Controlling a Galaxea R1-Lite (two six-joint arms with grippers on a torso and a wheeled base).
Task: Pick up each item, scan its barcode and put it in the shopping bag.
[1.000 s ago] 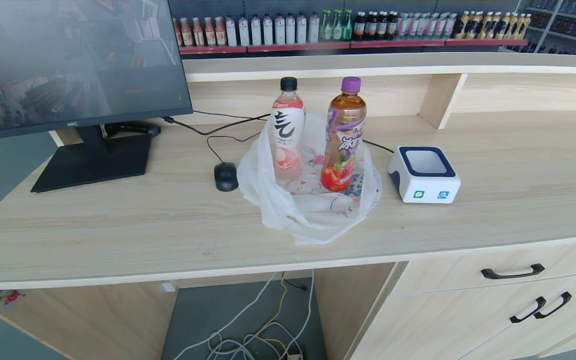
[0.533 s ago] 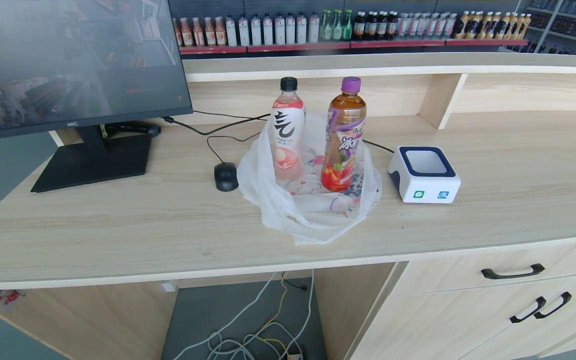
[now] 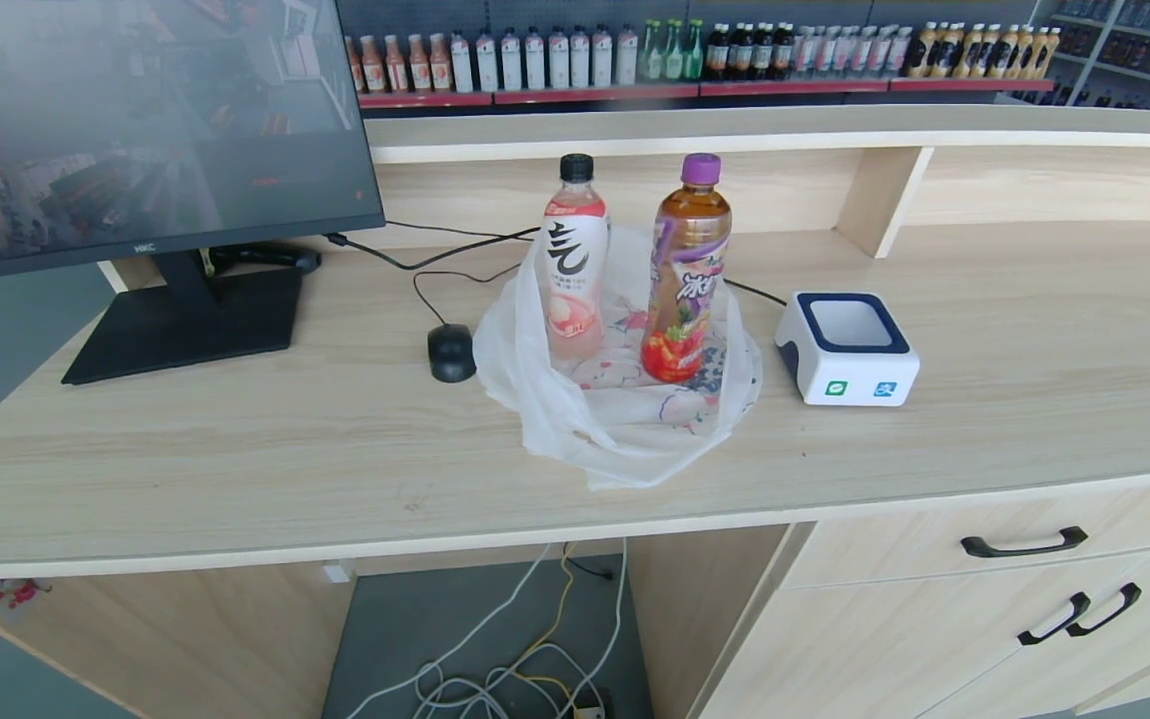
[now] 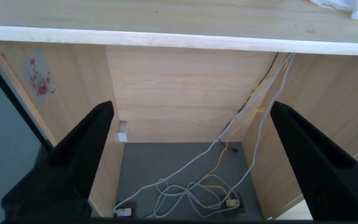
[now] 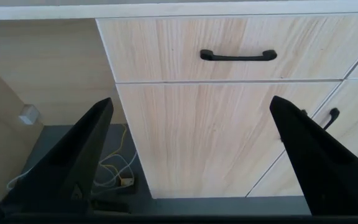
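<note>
Two bottles stand upright inside the crumpled white shopping bag (image 3: 625,419) in the middle of the counter: a pink drink with a black cap (image 3: 574,262) and a brown tea with a purple cap (image 3: 687,272). To the bag's right sits the white barcode scanner (image 3: 845,347) with a dark-rimmed window. My left gripper (image 4: 191,158) hangs open below the counter edge, facing the open bay with cables. My right gripper (image 5: 188,158) is open too, low in front of the drawer fronts. Nothing lies between either pair of fingers.
A monitor (image 3: 136,130) on a black stand occupies the counter's left, with a black mouse (image 3: 451,352) beside the bag. A raised shelf (image 3: 785,130) runs along the back. Drawers with black handles (image 3: 1024,545) sit under the counter's right; loose cables (image 3: 495,679) lie on the floor.
</note>
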